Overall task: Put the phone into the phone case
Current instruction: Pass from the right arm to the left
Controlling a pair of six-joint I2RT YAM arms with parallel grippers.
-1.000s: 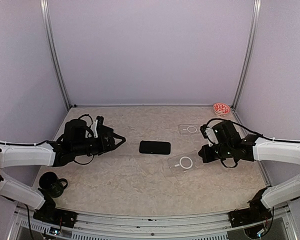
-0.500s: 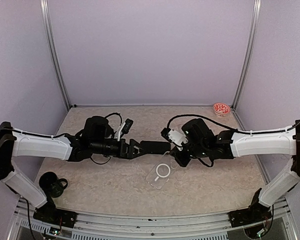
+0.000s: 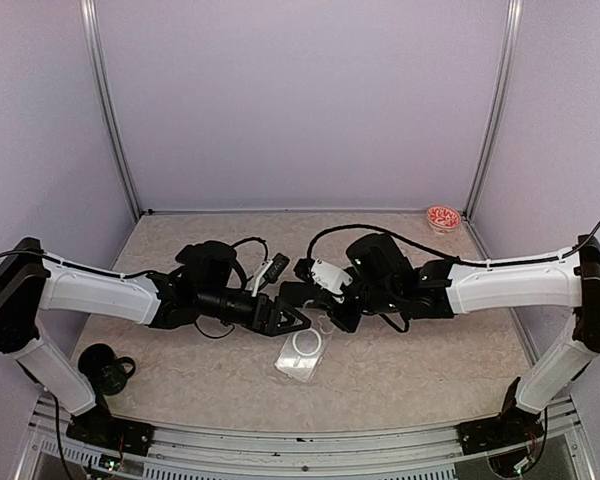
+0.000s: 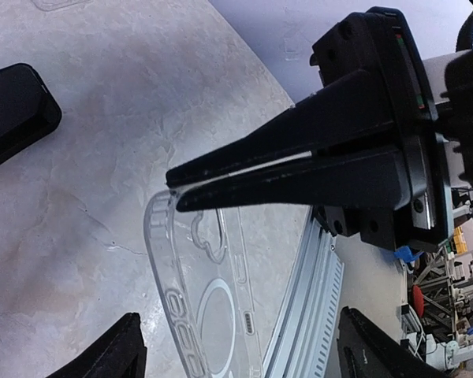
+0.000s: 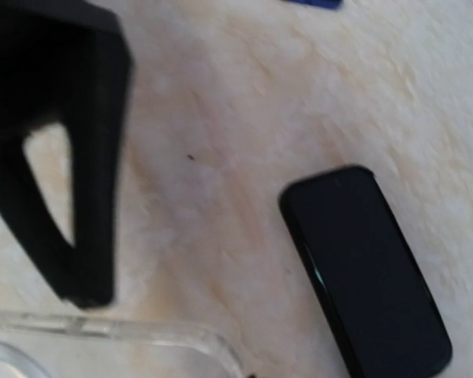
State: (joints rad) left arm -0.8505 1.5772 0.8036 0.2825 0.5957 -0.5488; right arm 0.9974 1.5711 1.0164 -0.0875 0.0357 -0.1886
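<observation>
The black phone (image 5: 370,268) lies flat on the table, screen up; it also shows in the left wrist view (image 4: 16,110) and is partly hidden behind the grippers in the top view (image 3: 302,291). The clear phone case (image 3: 302,352) with a white ring is held up just in front of it. My right gripper (image 4: 173,190) has its fingers closed on the case's far corner (image 4: 205,307). My left gripper (image 3: 288,318) is open wide and empty, its fingers (image 4: 126,350) straddling the case from the side. In the right wrist view the case's rim (image 5: 102,335) shows at the bottom; its own fingers are out of view.
A small red-patterned dish (image 3: 442,217) sits at the back right corner. A black mug (image 3: 105,368) stands at the front left. The table's front rail (image 4: 307,315) runs close beside the case. The two arms meet mid-table.
Both arms have swung in to the table's middle. The right gripper has carried the clear case from the right side to just in front of the phone. The left gripper now reaches around it from the side.
</observation>
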